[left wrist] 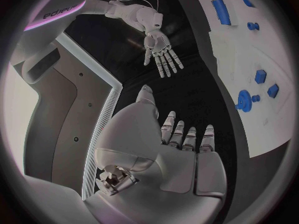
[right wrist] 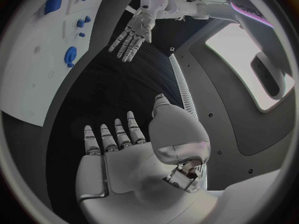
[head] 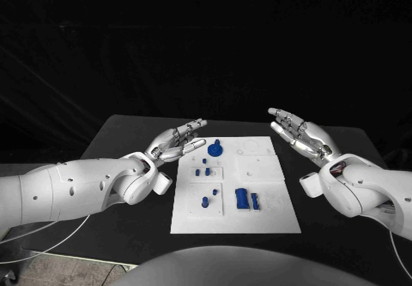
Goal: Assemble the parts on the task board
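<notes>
Our left hand (head: 176, 143) hovers at the far left corner of the task board (head: 266, 223), fingers spread apart and holding nothing. Our right hand (head: 300, 136) hovers off the board's far right corner, fingers likewise apart and empty. The white board lies in the middle of the black table (head: 128, 128), with blue parts (head: 246, 199) scattered on its left half.

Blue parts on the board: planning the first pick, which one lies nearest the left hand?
The round blue disc at the board's far end, just beside the left hand; the other parts lie nearer the robot.
</notes>
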Controlling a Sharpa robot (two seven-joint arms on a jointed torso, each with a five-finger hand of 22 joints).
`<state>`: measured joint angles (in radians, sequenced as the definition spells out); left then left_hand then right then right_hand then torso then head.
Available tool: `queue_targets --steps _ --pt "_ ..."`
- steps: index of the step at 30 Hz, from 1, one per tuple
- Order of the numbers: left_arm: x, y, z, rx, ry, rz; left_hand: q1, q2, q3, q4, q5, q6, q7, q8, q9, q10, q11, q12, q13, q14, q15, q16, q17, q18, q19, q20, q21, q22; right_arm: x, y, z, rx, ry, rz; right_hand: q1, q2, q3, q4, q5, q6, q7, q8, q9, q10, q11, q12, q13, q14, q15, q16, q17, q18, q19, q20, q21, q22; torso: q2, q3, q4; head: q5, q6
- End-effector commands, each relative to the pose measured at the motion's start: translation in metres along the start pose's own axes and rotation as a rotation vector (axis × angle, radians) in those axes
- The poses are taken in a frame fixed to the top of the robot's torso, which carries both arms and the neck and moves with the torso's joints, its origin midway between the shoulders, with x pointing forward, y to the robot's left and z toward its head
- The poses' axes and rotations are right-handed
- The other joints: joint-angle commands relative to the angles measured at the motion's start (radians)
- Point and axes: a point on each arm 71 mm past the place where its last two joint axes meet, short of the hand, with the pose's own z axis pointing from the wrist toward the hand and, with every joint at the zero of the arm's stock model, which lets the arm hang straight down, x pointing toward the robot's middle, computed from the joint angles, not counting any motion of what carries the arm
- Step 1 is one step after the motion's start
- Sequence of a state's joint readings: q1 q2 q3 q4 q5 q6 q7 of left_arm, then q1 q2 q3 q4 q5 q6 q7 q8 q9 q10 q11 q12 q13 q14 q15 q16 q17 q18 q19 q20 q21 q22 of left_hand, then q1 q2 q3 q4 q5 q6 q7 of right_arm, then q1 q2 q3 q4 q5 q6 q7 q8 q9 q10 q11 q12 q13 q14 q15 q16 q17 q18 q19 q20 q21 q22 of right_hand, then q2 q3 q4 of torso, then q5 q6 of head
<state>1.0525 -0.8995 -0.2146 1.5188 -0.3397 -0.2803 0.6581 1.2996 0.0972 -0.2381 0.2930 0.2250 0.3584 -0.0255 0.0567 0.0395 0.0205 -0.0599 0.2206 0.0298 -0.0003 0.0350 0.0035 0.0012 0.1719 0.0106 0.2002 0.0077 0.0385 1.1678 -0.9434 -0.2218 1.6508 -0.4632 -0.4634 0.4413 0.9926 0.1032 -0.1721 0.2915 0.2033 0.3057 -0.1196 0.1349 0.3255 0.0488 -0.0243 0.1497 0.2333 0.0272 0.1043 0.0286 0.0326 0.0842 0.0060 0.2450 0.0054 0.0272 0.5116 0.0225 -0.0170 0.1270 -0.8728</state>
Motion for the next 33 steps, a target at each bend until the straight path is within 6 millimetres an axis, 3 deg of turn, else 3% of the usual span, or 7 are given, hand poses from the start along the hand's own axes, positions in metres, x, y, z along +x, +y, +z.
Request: queue_targets --steps 1,6,7,9,12,15,33 --pt "0.002 -0.01 0.001 0.134 -0.009 0.116 -0.02 -0.014 0.003 0.001 -0.03 -0.036 -0.037 -0.019 -0.004 -0.012 -0.046 -0.033 -0.004 0.0 -0.011 -0.004 -0.001 -0.002 -0.007 -0.007 -0.004 -0.018 0.002 0.002 -0.002 -0.091 0.053 0.059 0.02 0.005 -0.029 0.0 -0.008 -0.029 -0.018 -0.003 -0.052 -0.018 -0.023 -0.026 -0.063 -0.021 -0.009 -0.02 -0.023 0.011 -0.006 -0.005 -0.004 -0.02 0.002 0.0024 0.0022 -0.003 0.0" --pt "0.005 -0.01 0.004 0.143 0.003 0.141 -0.029 -0.019 0.016 0.001 -0.035 -0.05 -0.056 -0.025 -0.006 -0.018 -0.067 -0.055 -0.007 0.0 -0.009 -0.004 -0.001 0.0 -0.009 -0.007 -0.005 -0.025 0.001 -0.004 -0.004 -0.086 0.059 0.059 0.052 0.029 -0.084 -0.001 -0.01 -0.05 -0.019 0.009 -0.153 -0.026 -0.019 -0.027 -0.132 -0.027 -0.011 -0.029 -0.033 0.05 -0.006 -0.013 -0.005 -0.027 -0.001 0.0007 0.0003 -0.002 0.0" --pt "0.003 -0.002 0.003 0.031 -0.006 0.072 -0.404 -0.097 0.077 -0.088 -0.091 -0.142 0.026 -0.057 -0.039 -0.021 -0.024 -0.101 -0.03 0.0 -0.035 -0.004 -0.001 -0.052 -0.011 -0.064 -0.008 -0.039 -0.001 -0.007 -0.004 -0.033 0.021 0.028 -0.268 -0.011 -0.003 -0.087 -0.068 -0.122 0.022 -0.036 -0.197 -0.049 0.024 -0.067 -0.158 -0.027 -0.104 -0.029 -0.033 0.003 -0.006 -0.078 -0.005 -0.027 0.0 0.0012 0.0011 -0.003 0.0" --pt "0.003 -0.002 0.004 0.031 -0.014 0.071 -0.451 -0.097 0.088 -0.098 -0.097 -0.153 0.026 -0.057 -0.039 -0.021 -0.024 -0.11 -0.03 0.0 -0.035 -0.004 -0.001 -0.052 -0.011 -0.068 -0.008 -0.039 -0.001 -0.007 -0.003 -0.033 0.014 0.032 -0.489 -0.103 0.053 -0.152 -0.113 -0.183 0.12 -0.135 -0.239 -0.049 0.024 -0.15 -0.233 -0.027 -0.104 -0.029 -0.033 -0.084 -0.006 -0.131 -0.005 -0.027 0.001 0.001 0.0012 -0.004 0.003" --pt "0.002 -0.006 0.008 0.03 -0.045 0.063 -0.536 -0.097 0.105 -0.115 -0.11 -0.171 0.026 -0.057 -0.039 -0.021 -0.021 -0.121 -0.03 0.0 -0.035 -0.004 -0.001 -0.06 -0.011 -0.083 -0.008 -0.039 -0.001 -0.005 0.0 -0.031 -0.013 0.047 -0.686 -0.103 0.102 -0.205 -0.203 -0.231 0.12 -0.135 -0.326 -0.049 0.024 -0.15 -0.233 -0.027 -0.104 -0.029 -0.033 -0.084 -0.006 -0.245 -0.005 -0.027 0.002 -0.0001 0.0019 -0.01 0.015" --pt "0.002 -0.012 0.016 0.025 -0.108 0.045 -0.64 -0.097 0.123 -0.14 -0.126 -0.198 0.026 -0.057 -0.039 -0.021 0.06 -0.135 -0.03 0.0 -0.035 -0.004 -0.001 -0.069 -0.011 -0.099 -0.008 -0.039 -0.001 -0.002 0.006 -0.026 -0.067 0.08 -0.834 -0.103 0.172 -0.292 -0.203 -0.306 0.12 -0.135 -0.326 -0.049 0.024 -0.15 -0.233 -0.027 -0.104 -0.029 -0.033 -0.084 -0.006 -0.245 -0.005 -0.027 0.005 -0.0022 0.0034 -0.021 0.04" --pt "0.001 -0.055 0.058 -0.092 -0.516 -0.144 -0.98 -0.097 0.238 -0.219 -0.225 -0.276 0.026 -0.057 -0.039 -0.021 0.06 -0.221 -0.03 0.0 -0.035 -0.004 -0.001 -0.172 -0.011 -0.2 -0.008 -0.039 0.004 0.01 0.043 0.095 -0.445 0.336 -0.993 -0.103 0.172 -0.292 -0.203 -0.306 0.12 -0.135 -0.326 -0.049 0.024 -0.15 -0.233 -0.027 -0.104 -0.029 -0.033 -0.084 -0.006 -0.245 -0.005 -0.027 0.031 -0.0213 0.0161 -0.121 0.259"
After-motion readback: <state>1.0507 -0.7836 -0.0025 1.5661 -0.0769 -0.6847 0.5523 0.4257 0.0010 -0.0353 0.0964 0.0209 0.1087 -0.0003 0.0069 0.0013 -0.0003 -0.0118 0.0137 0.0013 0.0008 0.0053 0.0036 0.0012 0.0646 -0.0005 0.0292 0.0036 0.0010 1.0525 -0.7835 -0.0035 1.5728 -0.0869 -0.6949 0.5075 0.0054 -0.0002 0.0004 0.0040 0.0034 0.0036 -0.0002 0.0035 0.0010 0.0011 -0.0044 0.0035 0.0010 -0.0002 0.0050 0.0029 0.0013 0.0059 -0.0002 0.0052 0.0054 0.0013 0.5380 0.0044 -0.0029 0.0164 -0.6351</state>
